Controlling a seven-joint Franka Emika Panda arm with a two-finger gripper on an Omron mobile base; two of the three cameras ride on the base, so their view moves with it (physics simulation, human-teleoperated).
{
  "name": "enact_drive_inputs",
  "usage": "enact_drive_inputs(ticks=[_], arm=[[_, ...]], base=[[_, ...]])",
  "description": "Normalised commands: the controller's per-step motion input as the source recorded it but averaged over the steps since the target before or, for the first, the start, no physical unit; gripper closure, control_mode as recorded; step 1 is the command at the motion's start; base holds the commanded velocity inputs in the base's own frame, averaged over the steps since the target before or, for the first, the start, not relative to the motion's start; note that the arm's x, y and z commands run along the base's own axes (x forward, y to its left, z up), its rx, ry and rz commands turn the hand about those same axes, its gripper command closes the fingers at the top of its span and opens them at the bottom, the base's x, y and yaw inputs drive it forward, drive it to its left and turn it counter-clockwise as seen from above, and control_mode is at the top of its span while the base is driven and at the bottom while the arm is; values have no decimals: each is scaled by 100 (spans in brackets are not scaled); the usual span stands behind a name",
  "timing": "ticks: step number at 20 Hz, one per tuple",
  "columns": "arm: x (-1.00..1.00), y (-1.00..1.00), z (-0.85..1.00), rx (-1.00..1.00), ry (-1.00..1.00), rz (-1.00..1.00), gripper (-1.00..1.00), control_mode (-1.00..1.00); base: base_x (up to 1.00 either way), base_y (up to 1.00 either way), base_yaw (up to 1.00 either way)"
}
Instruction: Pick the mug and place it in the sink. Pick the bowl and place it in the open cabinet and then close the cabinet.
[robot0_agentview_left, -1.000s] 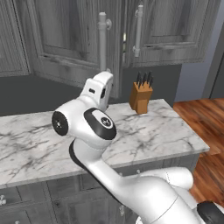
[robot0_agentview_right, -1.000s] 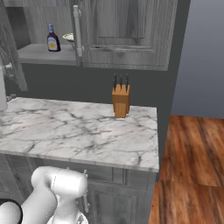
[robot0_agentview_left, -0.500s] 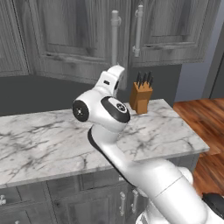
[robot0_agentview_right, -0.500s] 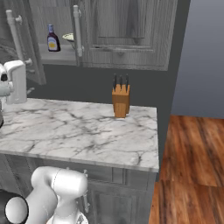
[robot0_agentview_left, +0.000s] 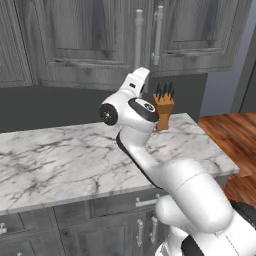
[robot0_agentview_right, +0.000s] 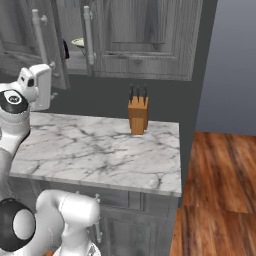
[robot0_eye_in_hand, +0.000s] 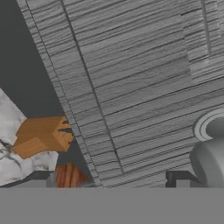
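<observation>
The jaws stand spread wide with nothing between them, their two dark tips rising at the bottom of the hand view, well apart from each other. Straight ahead of the jaws, close up, is the grey wood-grain face of the cabinet door, and just past one tip a silver bar handle with its round mount stands out from that door. Off to the other side of the jaws, lower and farther away, a wooden knife block stands on the marbled worktop. In the left base view the white hand is raised above the worktop, just in front of the two vertical handles where the doors meet, with the knife block just beside and below it. In the right base view one cabinet door hangs swung outward above the hand, and through the gap between the doors, higher than the jaws and behind the door, the pale bowl rests on the grey shelf inside, with a dark bottle beside it, mostly hidden by the door edge
</observation>
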Motion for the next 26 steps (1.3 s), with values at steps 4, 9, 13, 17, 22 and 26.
enact_drive_inputs(ticks=[4, 9, 13, 17, 22, 26], arm=[[99, 0, 0, 0, 0, 0, -100, -100], [100, 0, 0, 0, 0, 0, -100, -100], [100, 1, -5, 0, 0, 0, -100, -100], [100, 16, -13, 0, 0, 0, -100, -100], [97, 39, -28, 0, 0, 0, -100, -100], [99, 29, -18, 0, 0, 0, -100, -100]], base=[[0, 0, 0], [0, 0, 0], [0, 0, 0], [0, 0, 0], [0, 0, 0], [0, 0, 0]])
